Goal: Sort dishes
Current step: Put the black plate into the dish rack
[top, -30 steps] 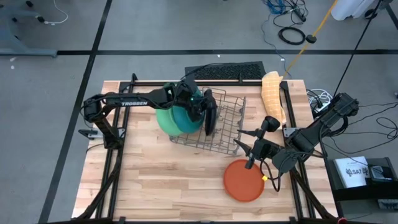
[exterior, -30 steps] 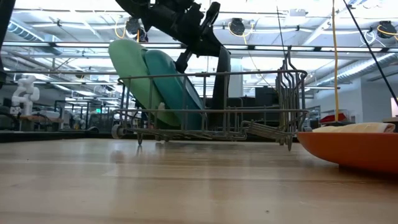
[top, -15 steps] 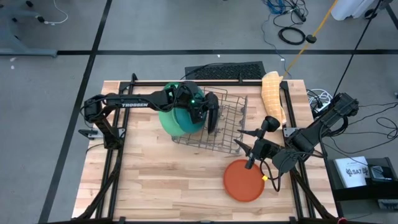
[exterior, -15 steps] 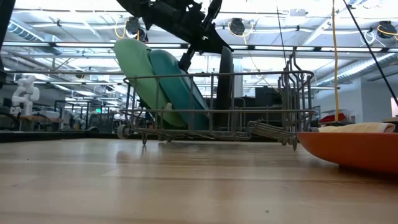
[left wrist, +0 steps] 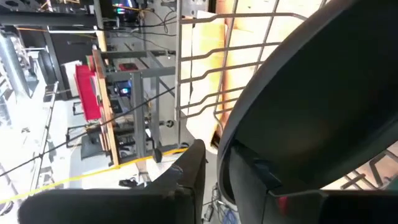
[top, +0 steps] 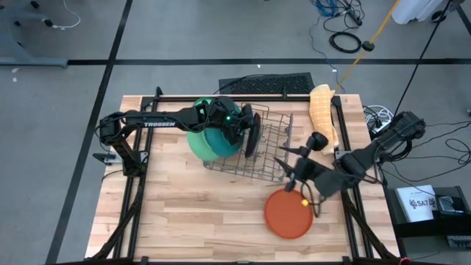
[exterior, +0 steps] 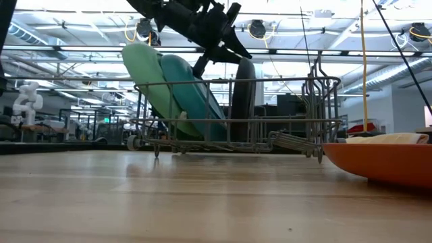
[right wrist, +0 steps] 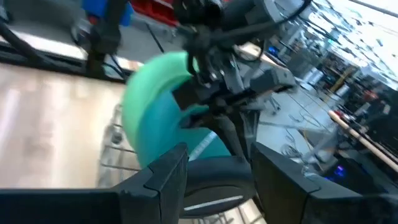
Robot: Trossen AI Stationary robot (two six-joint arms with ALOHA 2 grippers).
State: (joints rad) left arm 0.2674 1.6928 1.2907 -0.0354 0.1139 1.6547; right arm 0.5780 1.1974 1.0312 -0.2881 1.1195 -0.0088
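- Now the left gripper is over the rack, opening to let go of the upright black plate.
- Light-green plate and teal plate lean at the rack's 9 o'clock end.
- Right gripper, spread apart, hovers at 12 o'clock of the orange plate.

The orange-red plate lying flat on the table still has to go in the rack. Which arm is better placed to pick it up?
Right. The right hand hovers high up near the orange-red plate. The left hand is at the grey wire rack, beside a dark plate standing there, farther from the orange-red one.
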